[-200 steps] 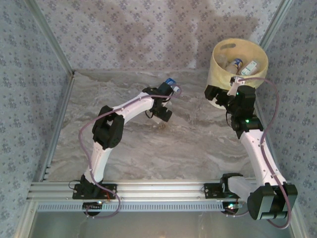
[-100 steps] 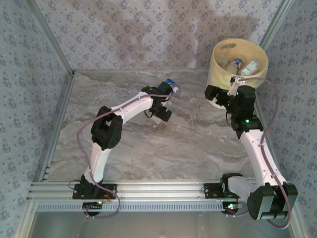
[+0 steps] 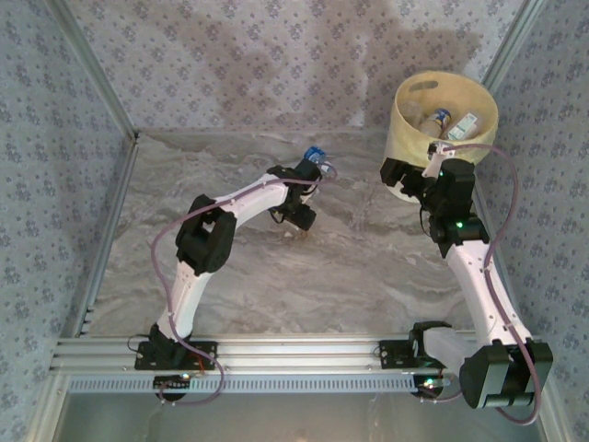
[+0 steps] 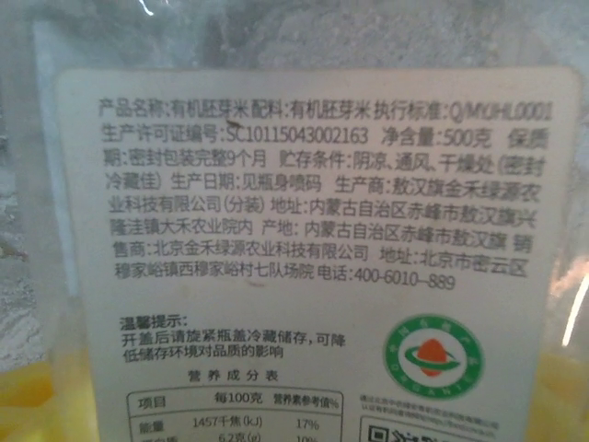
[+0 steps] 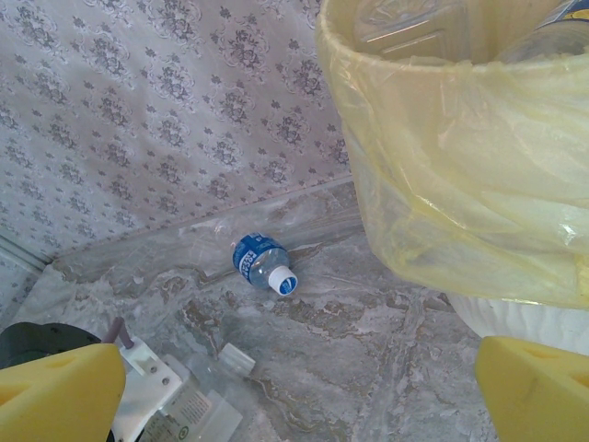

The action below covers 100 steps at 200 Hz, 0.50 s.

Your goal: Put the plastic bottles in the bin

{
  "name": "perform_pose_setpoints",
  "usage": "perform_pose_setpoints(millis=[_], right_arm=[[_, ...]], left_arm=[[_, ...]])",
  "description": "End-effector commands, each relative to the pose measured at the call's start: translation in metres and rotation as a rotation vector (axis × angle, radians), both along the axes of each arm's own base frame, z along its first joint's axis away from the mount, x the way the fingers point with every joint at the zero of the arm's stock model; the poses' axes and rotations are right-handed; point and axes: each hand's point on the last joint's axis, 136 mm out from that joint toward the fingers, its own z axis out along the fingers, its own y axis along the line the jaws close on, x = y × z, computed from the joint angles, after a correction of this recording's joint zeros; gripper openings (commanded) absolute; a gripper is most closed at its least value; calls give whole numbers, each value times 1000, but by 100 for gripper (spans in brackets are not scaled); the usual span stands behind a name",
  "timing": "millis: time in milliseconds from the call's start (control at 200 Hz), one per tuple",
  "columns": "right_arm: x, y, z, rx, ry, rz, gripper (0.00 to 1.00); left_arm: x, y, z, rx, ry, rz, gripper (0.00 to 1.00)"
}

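Observation:
A clear plastic bottle with a white printed label (image 4: 304,212) lies on the marble table, right in front of my left wrist camera. My left gripper (image 4: 294,405) is down over it, with yellow fingertips (image 4: 23,396) at both lower corners. Whether the pads press on it is not visible. From above, that gripper (image 3: 299,217) is at mid-table. A second bottle, blue-labelled with a white cap (image 5: 264,261) (image 3: 316,155), lies by the back wall. The pale yellow bin (image 3: 405,129) (image 5: 460,157) at the back right holds bottles (image 3: 451,124). My right gripper (image 5: 299,396) hangs open beside the bin, holding nothing.
Patterned walls close the table at the back and on both sides. An aluminium rail (image 3: 276,354) runs along the near edge by the arm bases. Bare marble (image 3: 368,258) stretches between the two arms.
My left gripper has shifted a little left and down onto the clear bottle, and its jaws have narrowed. The right arm has not moved.

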Motion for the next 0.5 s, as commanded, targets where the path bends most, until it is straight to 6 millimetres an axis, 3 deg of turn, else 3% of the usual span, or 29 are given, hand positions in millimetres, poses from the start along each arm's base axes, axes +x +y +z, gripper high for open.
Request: perform_pose_setpoints(millis=[0, 145, 255, 495], right_arm=[[-3, 1, 6, -14, -22, 7, 100], [-5, 5, 9, 11, -32, 20, 100], [-8, 12, 9, 61, -22, 29, 100], [-6, 50, 6, 174, 9, 128, 100]], left_arm=[[-1, 4, 17, -16, -32, 1, 75], [0, 2, 46, -80, -109, -4, 74], [-3, -8, 82, -191, -193, -44, 74], [-20, -20, 157, -369, -436, -134, 73]])
